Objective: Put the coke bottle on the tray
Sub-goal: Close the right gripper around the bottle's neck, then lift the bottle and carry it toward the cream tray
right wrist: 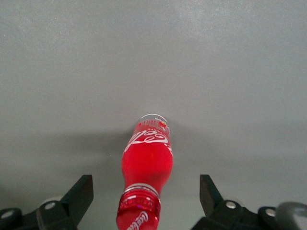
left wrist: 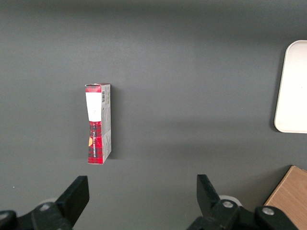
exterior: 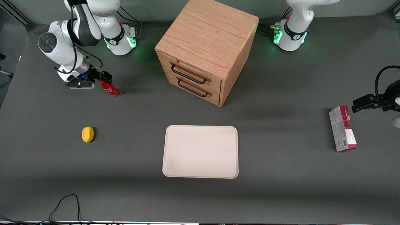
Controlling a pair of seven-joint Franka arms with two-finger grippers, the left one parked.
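The coke bottle [exterior: 110, 89] is small, slim and red with white script. Its base rests on the dark table toward the working arm's end and its red cap points up at the gripper. In the right wrist view the bottle [right wrist: 146, 165] lies between the two fingers with a gap on each side. My right gripper [exterior: 100, 79] is open around the cap end and does not touch it; it also shows in the right wrist view [right wrist: 145, 186]. The cream-white tray [exterior: 200, 151] lies flat mid-table, nearer the front camera than the bottle. It holds nothing.
A wooden two-drawer cabinet [exterior: 203, 50] stands mid-table, farther from the front camera than the tray. A small yellow object [exterior: 87, 134] lies nearer the camera than the bottle. A red-and-grey carton [exterior: 342, 128] lies toward the parked arm's end.
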